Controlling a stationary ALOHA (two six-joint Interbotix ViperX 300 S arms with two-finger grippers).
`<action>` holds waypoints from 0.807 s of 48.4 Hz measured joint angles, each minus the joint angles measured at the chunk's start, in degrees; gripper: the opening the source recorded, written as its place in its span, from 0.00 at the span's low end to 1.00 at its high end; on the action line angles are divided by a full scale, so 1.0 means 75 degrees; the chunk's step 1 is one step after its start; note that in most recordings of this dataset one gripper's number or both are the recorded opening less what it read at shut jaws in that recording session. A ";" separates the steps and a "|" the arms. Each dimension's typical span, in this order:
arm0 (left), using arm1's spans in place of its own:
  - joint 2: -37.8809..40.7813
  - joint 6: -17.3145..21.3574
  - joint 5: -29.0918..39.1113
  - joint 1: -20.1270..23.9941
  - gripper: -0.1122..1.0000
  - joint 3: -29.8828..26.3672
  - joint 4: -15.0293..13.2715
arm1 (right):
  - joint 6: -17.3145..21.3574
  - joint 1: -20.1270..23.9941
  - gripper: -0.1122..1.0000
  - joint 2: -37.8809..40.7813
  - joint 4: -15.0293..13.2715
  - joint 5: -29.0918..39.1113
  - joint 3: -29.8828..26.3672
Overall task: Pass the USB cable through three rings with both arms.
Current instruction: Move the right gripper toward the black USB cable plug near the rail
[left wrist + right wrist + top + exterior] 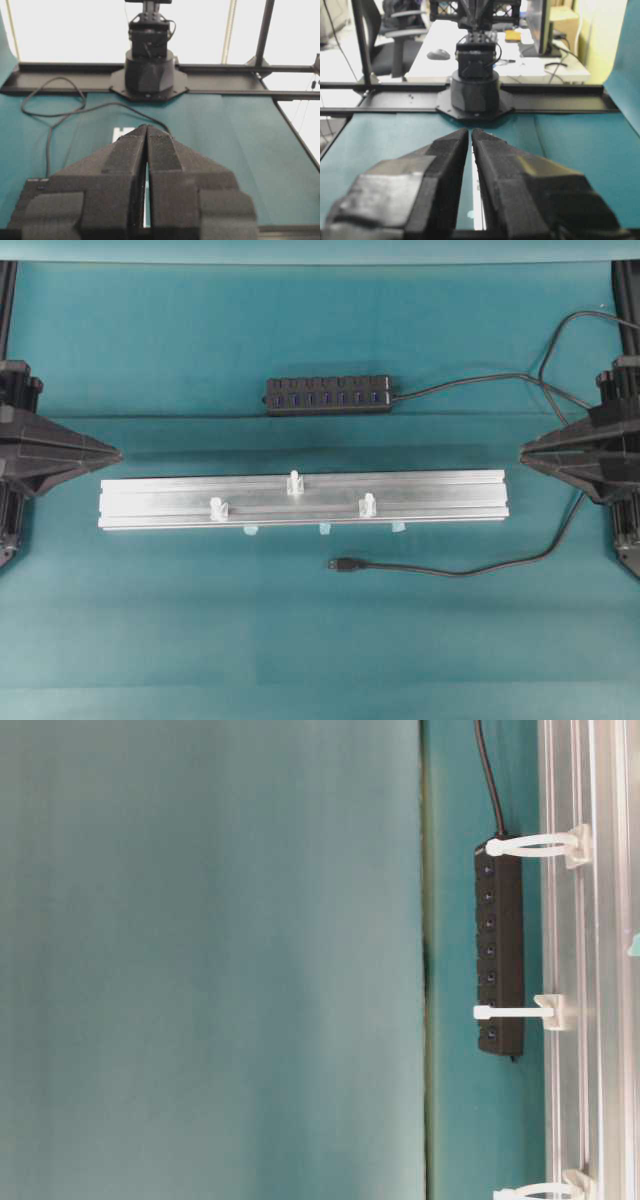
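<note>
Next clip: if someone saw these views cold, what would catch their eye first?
Probably the long silver aluminium rail lying across the middle of the teal table, with three whitish rings standing on it. Next, the USB cable curling loose in front of the rail, its plug unthreaded, and the black multi-port hub behind. The left gripper and right gripper sit shut at opposite ends, holding nothing.

Open teal mat flanks the long silver aluminium rail; three whitish translucent plastic ring posts protrude upward.
</note>
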 measured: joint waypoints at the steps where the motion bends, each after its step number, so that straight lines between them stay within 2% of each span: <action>1: 0.0000 -0.0012 0.0000 0.0000 0.12 -0.0012 0.0000 | 0.0012 0.0000 0.10 0.0012 0.0000 0.0000 0.0000; 7: 0.0305 -0.0539 0.0797 -0.0023 0.12 -0.0621 0.0023 | 0.0164 -0.0012 0.02 0.0199 0.0316 0.0469 -0.0188; 11: 0.0457 -0.0762 0.1500 -0.0082 0.12 -0.0996 0.0023 | 0.0480 -0.0023 0.01 0.0527 0.0516 0.1348 -0.0563; 18: 0.0645 -0.0809 0.2848 -0.0176 0.12 -0.1512 0.0070 | 0.0762 -0.0023 0.01 0.1184 0.0551 0.2672 -0.1172; 24: 0.0762 -0.0797 0.3820 -0.0199 0.12 -0.1758 0.0070 | 0.0797 -0.0012 0.01 0.1875 0.0562 0.3434 -0.1652; 31: 0.1008 -0.0715 0.4430 -0.0199 0.12 -0.1910 0.0094 | 0.0797 0.0082 0.01 0.2777 0.0562 0.4289 -0.2262; 39: 0.1348 -0.0609 0.4535 -0.0211 0.12 -0.2004 0.0105 | 0.0797 0.0164 0.01 0.3727 0.0562 0.5156 -0.2883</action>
